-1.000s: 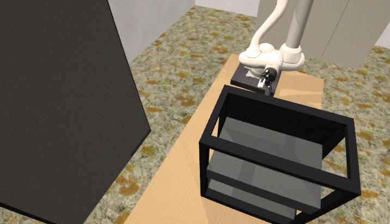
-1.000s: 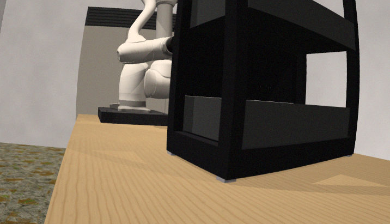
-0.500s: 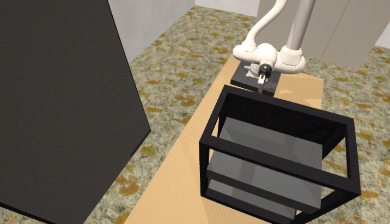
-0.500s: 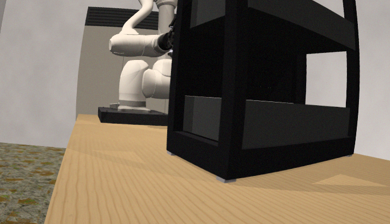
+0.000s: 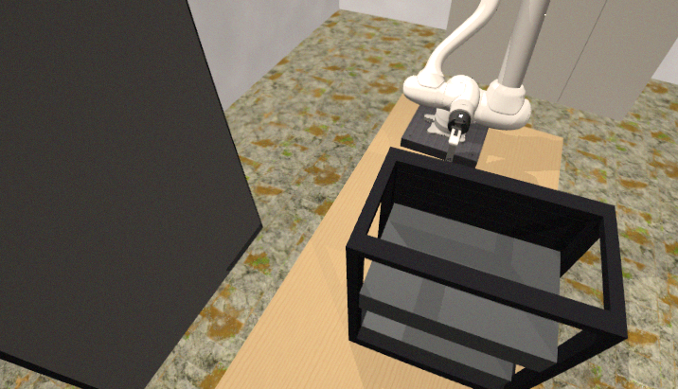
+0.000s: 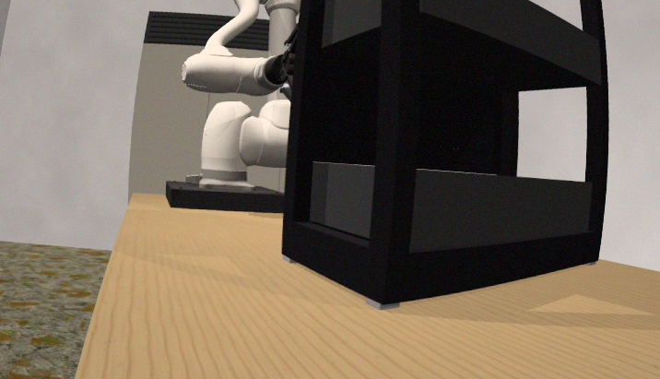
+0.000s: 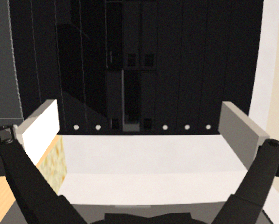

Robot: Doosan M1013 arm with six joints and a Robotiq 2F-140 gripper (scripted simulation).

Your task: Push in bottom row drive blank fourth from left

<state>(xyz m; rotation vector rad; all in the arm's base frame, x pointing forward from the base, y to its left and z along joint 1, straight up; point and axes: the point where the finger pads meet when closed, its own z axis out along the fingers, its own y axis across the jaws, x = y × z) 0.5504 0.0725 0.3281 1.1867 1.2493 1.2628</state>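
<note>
The black open-frame rack [image 5: 479, 285] [image 6: 389, 160] stands on the wooden table [image 5: 299, 314] [image 6: 194, 316], with grey shelves inside. Its front faces the robot and away from the top and exterior views. In the wrist view the rack front [image 7: 190, 43] fills the frame as dark panels. Single drive blanks are hard to tell apart there, and I cannot tell which one is the bottom-row fourth blank. My gripper [image 5: 452, 147] [image 7: 139, 115] is open and empty, close in front of the rack front near one side edge. In the exterior view the rack hides the fingers.
The arm's dark base plate [image 5: 419, 137] [image 6: 218, 199] sits on the table just behind the rack's front. A tall dark panel [image 5: 99, 165] stands on the floor to the left. Grey cabinets [image 5: 599, 40] stand behind the robot.
</note>
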